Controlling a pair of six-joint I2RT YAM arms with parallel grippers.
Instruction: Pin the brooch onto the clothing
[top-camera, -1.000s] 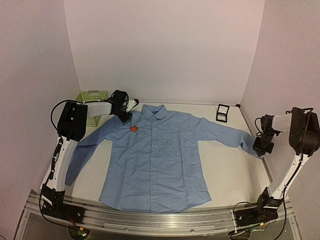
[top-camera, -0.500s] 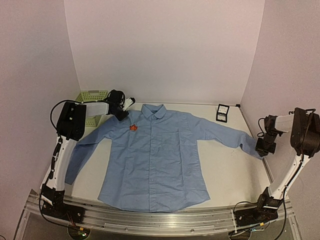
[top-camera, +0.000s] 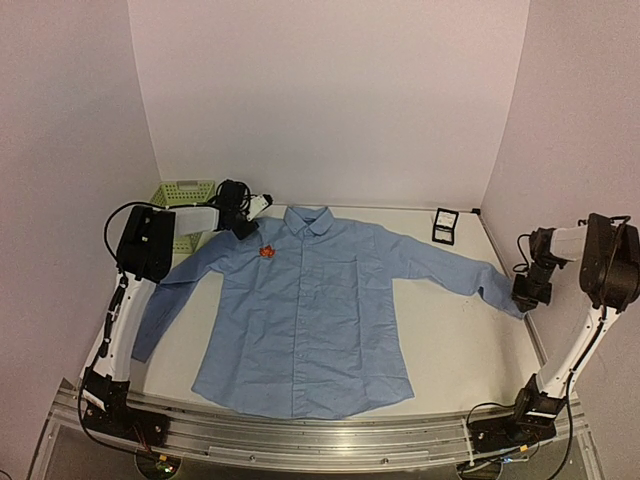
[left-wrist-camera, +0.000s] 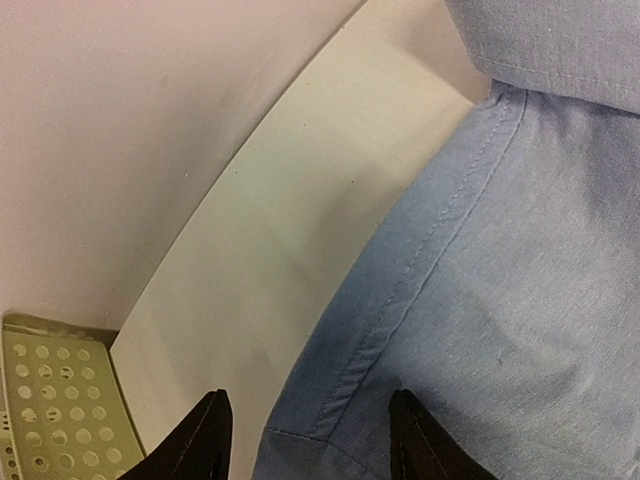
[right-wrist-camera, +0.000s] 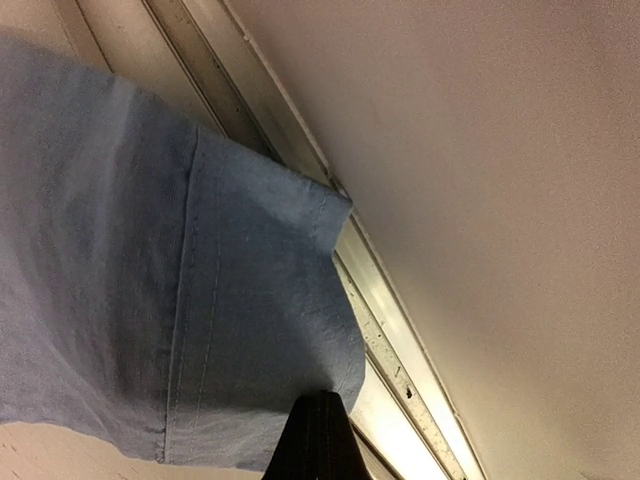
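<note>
The shirt lies flat on the table, collar toward the back wall, its 2 sleeves spread left and right; the brooch sits on the chest, left of the button line, just below the collar; the basket stands in the far left corner, behind the left-hand sleeve; the box lies behind the right-hand sleeve, apart from it; the left gripper hangs over the shoulder near the brooch; the right gripper pinches the right-hand cuff at the table's right edge.

Light blue shirt, plain, with matching blue stitching along its seams. Orange-red brooch, bright against it. Pale green basket, dotted with round holes. Black box. Cream surface, pale pinkish walls.
</note>
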